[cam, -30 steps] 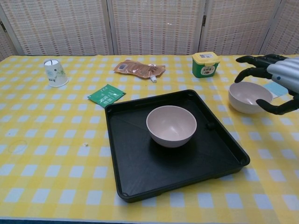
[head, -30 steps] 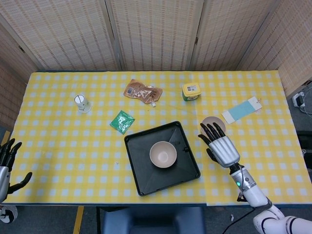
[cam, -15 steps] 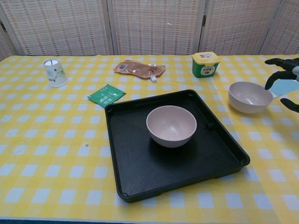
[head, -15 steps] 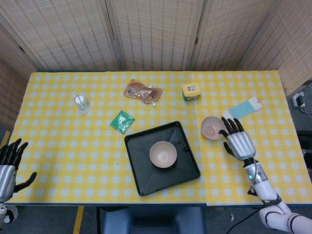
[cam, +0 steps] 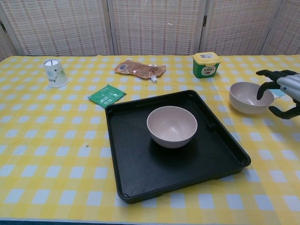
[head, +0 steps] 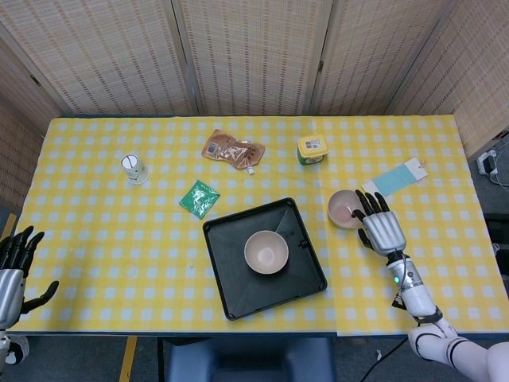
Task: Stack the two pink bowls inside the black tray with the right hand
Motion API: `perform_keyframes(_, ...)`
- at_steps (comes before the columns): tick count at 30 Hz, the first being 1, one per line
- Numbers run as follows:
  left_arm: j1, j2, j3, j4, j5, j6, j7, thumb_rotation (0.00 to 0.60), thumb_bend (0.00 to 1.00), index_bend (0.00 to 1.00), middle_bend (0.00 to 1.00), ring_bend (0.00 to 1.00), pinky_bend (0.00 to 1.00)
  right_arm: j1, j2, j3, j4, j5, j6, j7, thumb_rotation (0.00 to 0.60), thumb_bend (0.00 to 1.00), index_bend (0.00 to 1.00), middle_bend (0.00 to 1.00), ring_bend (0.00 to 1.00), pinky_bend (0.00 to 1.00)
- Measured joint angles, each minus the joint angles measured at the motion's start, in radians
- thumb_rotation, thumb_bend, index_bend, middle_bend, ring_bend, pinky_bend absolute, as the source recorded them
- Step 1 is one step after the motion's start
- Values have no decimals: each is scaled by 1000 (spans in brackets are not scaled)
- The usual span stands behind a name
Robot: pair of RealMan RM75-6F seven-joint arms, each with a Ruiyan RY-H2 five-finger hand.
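Nearest, off the tabletop's front left corner: left hand [head: 12,270], fingers spread, holding nothing, kept out of the way since the task names the other hand. By the middle of the front edge: black tray [cam: 140,178], turned slightly askew, with one pink bowl [cam: 172,125] upright at its centre, ready as the base of the stack. Further back, toward the right edge and outside the tray: second pink bowl [cam: 250,97], upright on the yellow checked cloth, not yet stacked. Just beside its right rim: right hand [cam: 281,91], fingers apart and curved toward the bowl, gripping nothing; contact with the rim too fine to tell. Probably poised for a grasp across the rim, thumb low and fingers high, before a lift over to the tray. Behind the tray's left corner: green sachet [cam: 106,95]. Toward the far edge: paper cup [cam: 55,72], brown pouch [cam: 139,69], yellow-lidded green jar [cam: 206,64], all well clear of the bowl's likely path.
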Motion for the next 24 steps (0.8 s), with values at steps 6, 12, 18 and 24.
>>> perform_keyframes(6,2,8,-1,-5,-5,3,-12,600,298,0,0,0,0,21,-41,-4,51,-9,-22,3,600,524,447,0,0,0)
perform_keyframes(12,4,11,-3,0,-5,8,-23,600,298,0,0,0,0,26,-69,2,85,-9,-15,12,600,524,597,0,0,0)
perform_keyframes(18,3,12,-2,0,-5,3,-27,600,299,0,0,0,0,26,-92,11,113,-13,19,37,600,524,700,35,0,0)
perform_keyframes(24,2,10,-2,1,-8,1,-22,600,299,0,0,0,0,19,-80,7,85,-45,90,48,600,524,713,55,2,0)
